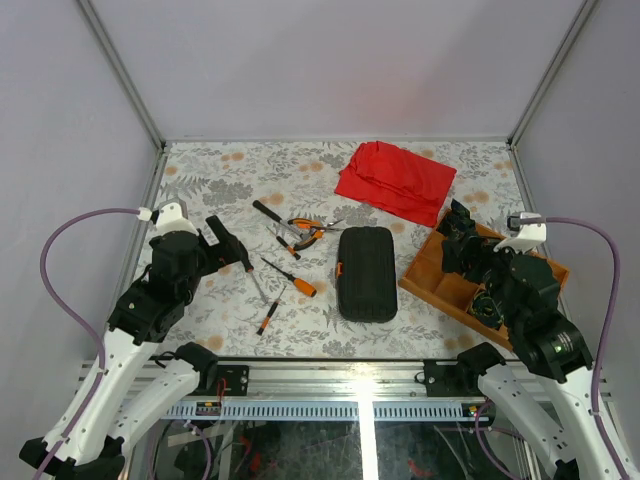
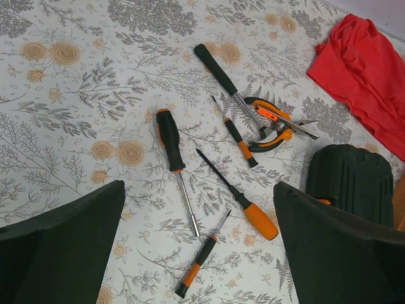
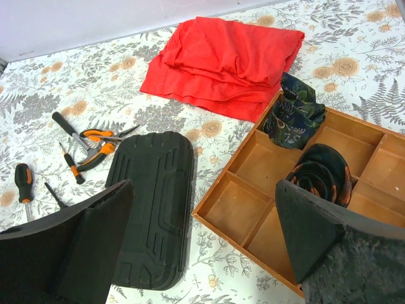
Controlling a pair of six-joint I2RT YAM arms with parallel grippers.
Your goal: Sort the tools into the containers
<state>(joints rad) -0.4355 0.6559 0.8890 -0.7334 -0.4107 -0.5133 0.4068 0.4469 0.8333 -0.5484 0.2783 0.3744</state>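
Partly behind the right tool (image 3: 201, 237), the wooden tray (image 3: 253, 161), contents unclear.

A floral-patterned table (image 1: 215, 175) carries loose screwdrivers (image 1: 300, 285) and pliers (image 1: 305, 230). A closed black case (image 1: 366, 273), red cloth (image 1: 395, 180) and wooden tray (image 1: 428, 272) lie alongside.

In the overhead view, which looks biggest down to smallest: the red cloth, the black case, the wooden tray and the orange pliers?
1. Wooden tray and red cloth: close in size, and the right arm covers part of the tray, so I won't rank them.
2. Black case.
3. Orange pliers.
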